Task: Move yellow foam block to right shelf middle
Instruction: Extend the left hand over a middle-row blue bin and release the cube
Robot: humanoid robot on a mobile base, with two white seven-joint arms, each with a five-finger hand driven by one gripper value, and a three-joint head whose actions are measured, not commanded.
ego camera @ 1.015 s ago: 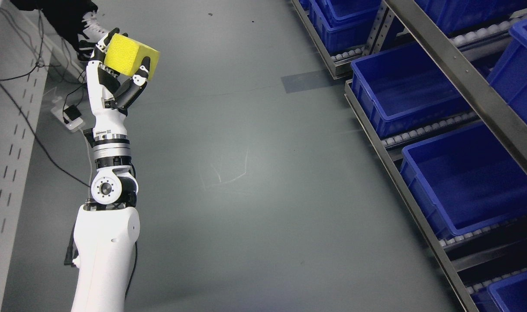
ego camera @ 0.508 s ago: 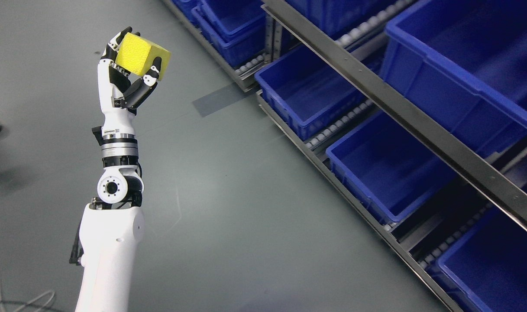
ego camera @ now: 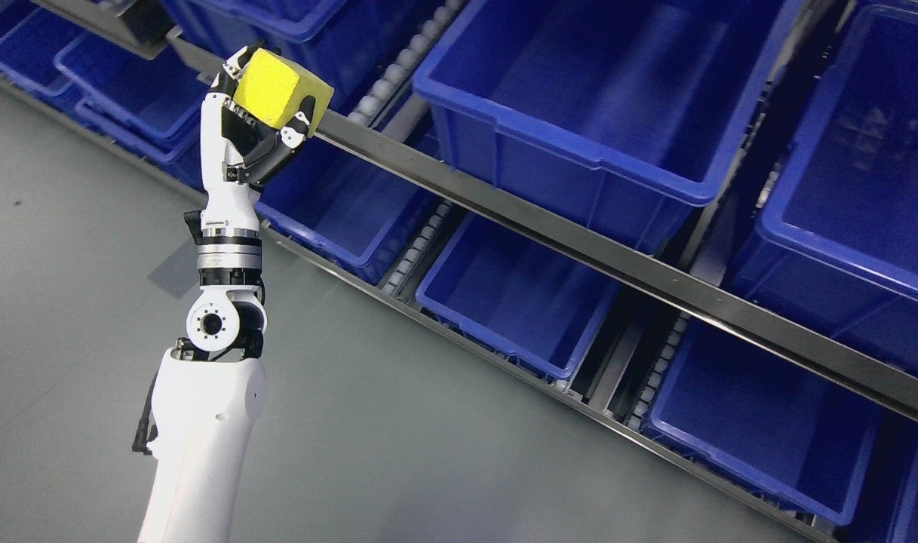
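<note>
My left hand [ego camera: 259, 124] is raised at the upper left, its fingers shut on the yellow foam block [ego camera: 281, 88]. The block is held up in front of the grey rail [ego camera: 579, 245] of the shelf rack. Behind and to the right of the block sits a large blue bin [ego camera: 579, 98] on the upper level. The right arm is out of view.
The shelf rack crosses the picture on a slant, with several blue bins on roller tracks: lower ones [ego camera: 515, 294] [ego camera: 753, 430] [ego camera: 338, 211] and another upper one [ego camera: 866, 196] at the right. Grey floor [ego camera: 391, 437] fills the lower left.
The whole picture has shifted: the camera has turned toward the shelf rack, which now fills most of the view. My left hand keeps hold of the yellow block at the same raised pose.
</note>
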